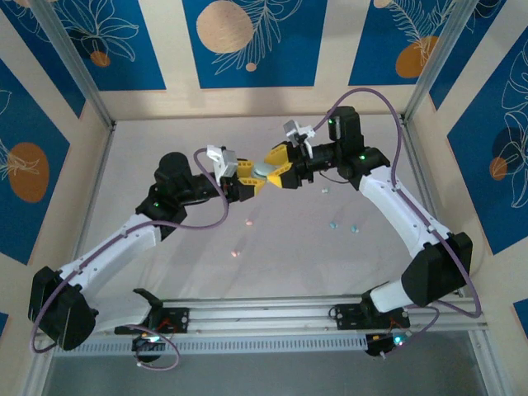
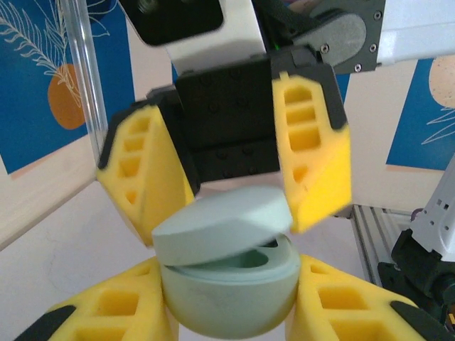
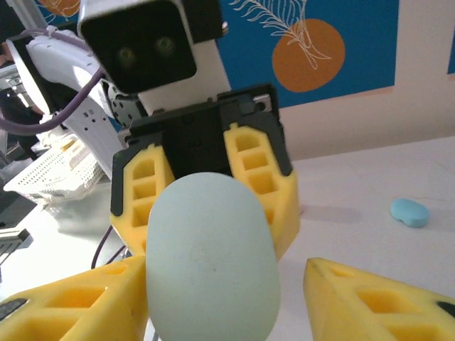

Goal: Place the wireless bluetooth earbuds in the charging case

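Mint charging case (image 2: pixel 227 295) — left gripper (image 1: pixel 252 181) jaws grasping it | right gripper (image 1: pixel 274 169) jaws released | left wrist: lid (image 2: pixel 220 229) ajar — right wrist: rounded back

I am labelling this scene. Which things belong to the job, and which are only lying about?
Job: mint charging case, loose earbuds, left gripper, right gripper.
Lying about: white basket, wall posters.
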